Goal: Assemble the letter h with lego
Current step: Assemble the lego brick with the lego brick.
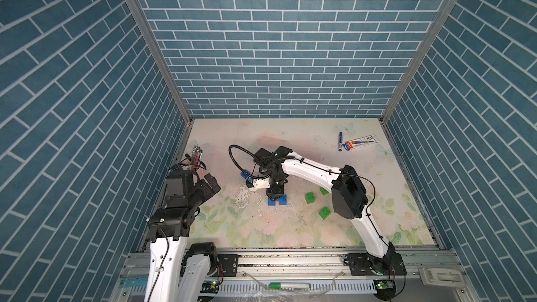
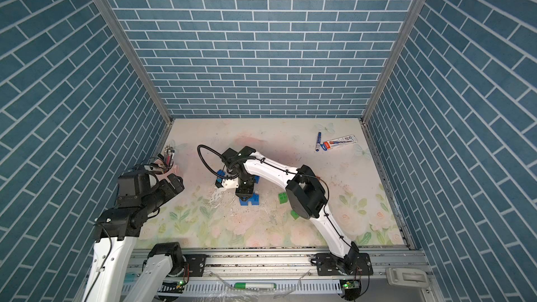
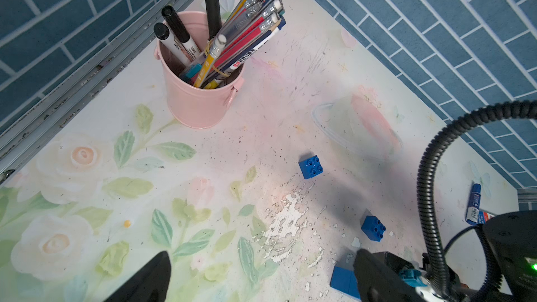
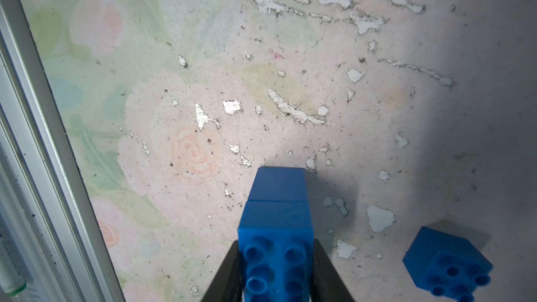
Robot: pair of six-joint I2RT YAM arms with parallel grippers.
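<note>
**Tools.** The right gripper point(image 4: 276, 274) is clamped on a blue stack point(image 4: 276, 216) of three joined bricks, one bridging the other two. Whether the stack's base touches the table point(image 4: 203, 82) cannot be told. The left gripper point(image 1: 211, 183) stands wide and empty, well apart from all the lego.

**Loose parts.** A loose blue brick point(image 4: 447, 265) lies just beside the held stack. A second blue brick point(image 3: 373, 228) lies near the right wrist. Three green bricks point(image 1: 310, 197) sit by the right forearm, unused.

**Judgement.** Early stage: only two joints are made, and most of the h is left to build.
</note>
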